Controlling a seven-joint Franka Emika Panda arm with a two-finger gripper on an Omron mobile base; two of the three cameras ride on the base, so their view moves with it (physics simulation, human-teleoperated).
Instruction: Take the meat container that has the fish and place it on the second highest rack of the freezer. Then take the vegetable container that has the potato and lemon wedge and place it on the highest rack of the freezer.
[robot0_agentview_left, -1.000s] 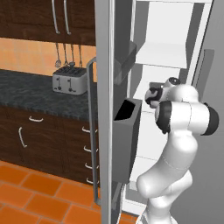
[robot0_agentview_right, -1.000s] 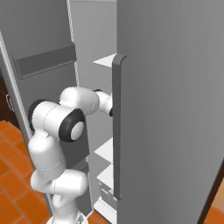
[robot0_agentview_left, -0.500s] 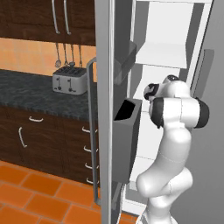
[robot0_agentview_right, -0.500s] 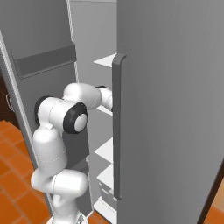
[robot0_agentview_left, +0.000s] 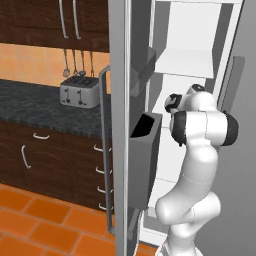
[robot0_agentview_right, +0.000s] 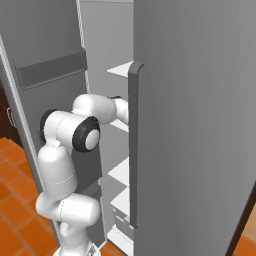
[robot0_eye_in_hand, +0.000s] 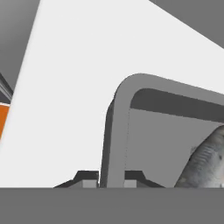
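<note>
We are in a kitchen: a toaster (robot0_agentview_left: 78, 92) sits on a dark tabletop (robot0_agentview_left: 35, 102), utensils (robot0_agentview_left: 79, 62) hang above, wood cabinets (robot0_agentview_left: 45, 155) meet orange floor tiles (robot0_agentview_left: 45, 225), beside an open freezer (robot0_agentview_left: 192, 60).

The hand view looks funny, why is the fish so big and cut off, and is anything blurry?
In the hand view the camera sits very close, so the fish and its grey tray look huge and run off the edge; edges are a bit soft. In the left base view the toaster looks sharp, with flat, even light.
</note>
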